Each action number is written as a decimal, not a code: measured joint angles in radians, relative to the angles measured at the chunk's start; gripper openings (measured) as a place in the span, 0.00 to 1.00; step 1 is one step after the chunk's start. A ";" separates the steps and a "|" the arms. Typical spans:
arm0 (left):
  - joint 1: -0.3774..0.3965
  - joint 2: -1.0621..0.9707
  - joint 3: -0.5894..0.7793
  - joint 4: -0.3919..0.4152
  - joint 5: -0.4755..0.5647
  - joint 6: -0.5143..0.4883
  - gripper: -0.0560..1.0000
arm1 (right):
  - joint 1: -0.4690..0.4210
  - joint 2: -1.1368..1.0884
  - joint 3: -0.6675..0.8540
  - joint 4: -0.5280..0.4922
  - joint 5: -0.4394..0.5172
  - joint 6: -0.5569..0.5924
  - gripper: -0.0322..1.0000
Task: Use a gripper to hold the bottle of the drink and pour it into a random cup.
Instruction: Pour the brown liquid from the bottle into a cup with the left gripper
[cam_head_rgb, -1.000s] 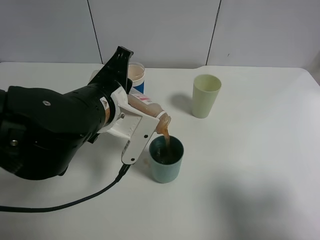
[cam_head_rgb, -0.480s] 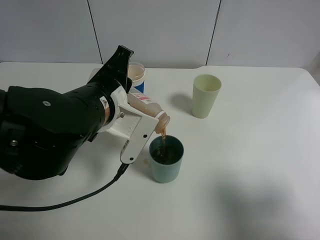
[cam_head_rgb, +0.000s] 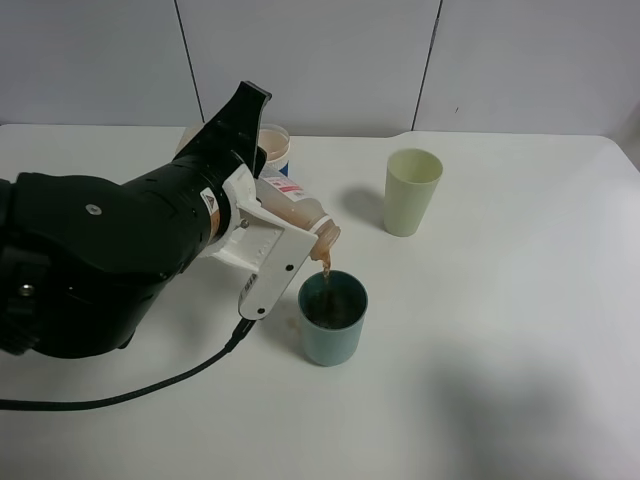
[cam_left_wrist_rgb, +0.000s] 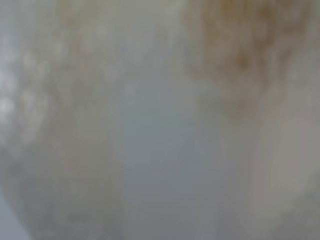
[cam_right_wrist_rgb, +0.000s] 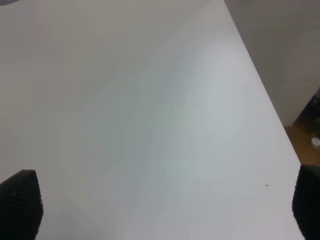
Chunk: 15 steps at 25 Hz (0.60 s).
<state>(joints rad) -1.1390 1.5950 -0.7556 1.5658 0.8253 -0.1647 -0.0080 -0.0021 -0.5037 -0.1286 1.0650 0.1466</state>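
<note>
While the bottle (cam_head_rgb: 295, 212) was held clamped across its body by the left claw (cam_head_rgb: 272, 262), its long axis was sloped down toward the cup (cam_head_rgb: 333, 335), with the open mouth poised just above the cup's rim and the base raised away from the cup, toward the black arm. A thin stream of the drink (cam_head_rgb: 325, 268) was seen falling from the mouth into the cup, which stood upright on the worktop (cam_head_rgb: 500, 350). The right claw (cam_right_wrist_rgb: 162, 205) was seen spread wide over bare worktop, with no cup in its view. Any further tilt was judged to need pivoting about the mouth, so that it would be kept over the cup.
</note>
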 joint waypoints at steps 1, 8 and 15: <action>0.000 0.000 0.000 0.000 0.000 0.000 0.37 | 0.000 0.000 0.000 0.000 0.000 0.000 1.00; -0.002 0.000 0.000 0.019 0.004 -0.001 0.37 | 0.000 0.000 0.000 0.000 0.000 0.000 1.00; -0.050 0.000 0.000 0.025 0.057 -0.001 0.37 | 0.000 0.000 0.000 0.000 0.000 0.000 1.00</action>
<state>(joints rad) -1.1890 1.5950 -0.7556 1.5906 0.8822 -0.1657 -0.0080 -0.0021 -0.5037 -0.1286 1.0650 0.1466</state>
